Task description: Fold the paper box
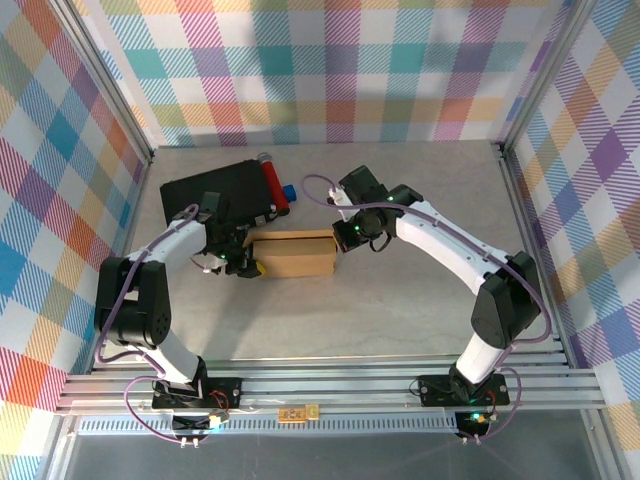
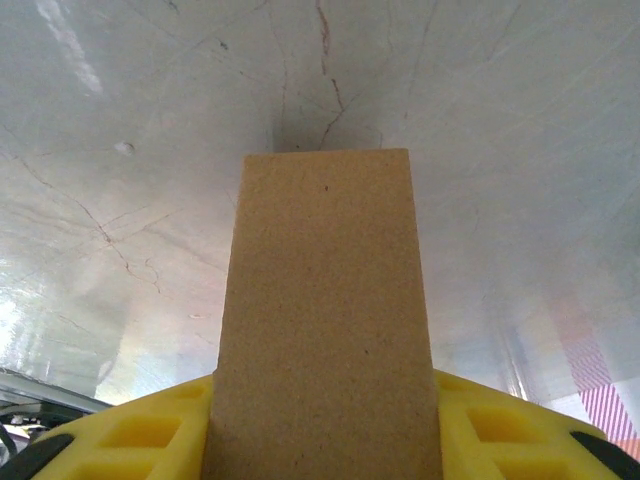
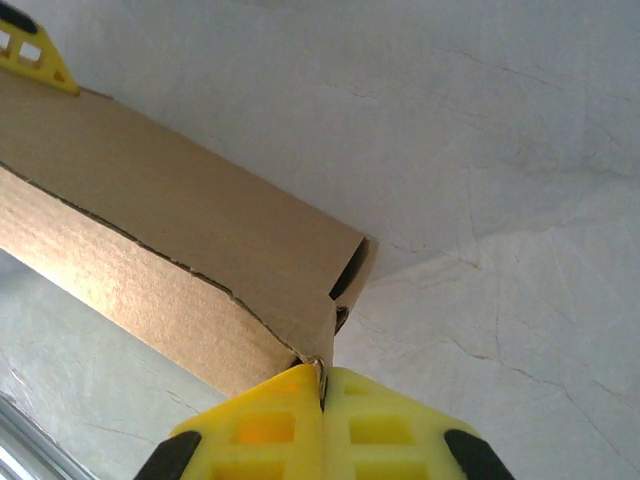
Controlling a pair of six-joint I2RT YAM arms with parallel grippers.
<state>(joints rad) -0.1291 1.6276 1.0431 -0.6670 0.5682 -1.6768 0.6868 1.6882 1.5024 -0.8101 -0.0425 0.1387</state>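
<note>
Paper box [image 1: 293, 254] lies not yet fully closed, a shallow brown oblong, at mid-table on the pale grey veined tabletop [image 1: 400, 320]; plaid multicoloured walls [image 1: 350, 60] enclose three sides; aluminium rails [image 1: 400, 385] run along the near edge; black case [image 1: 215, 190] sits rear left, red roll [image 1: 272, 180] along its right edge; left gripper [image 1: 247, 262] clamps the box's left end; right gripper [image 3: 322, 388] is pinched tight on a thin cardboard edge at the right-end corner.
</note>
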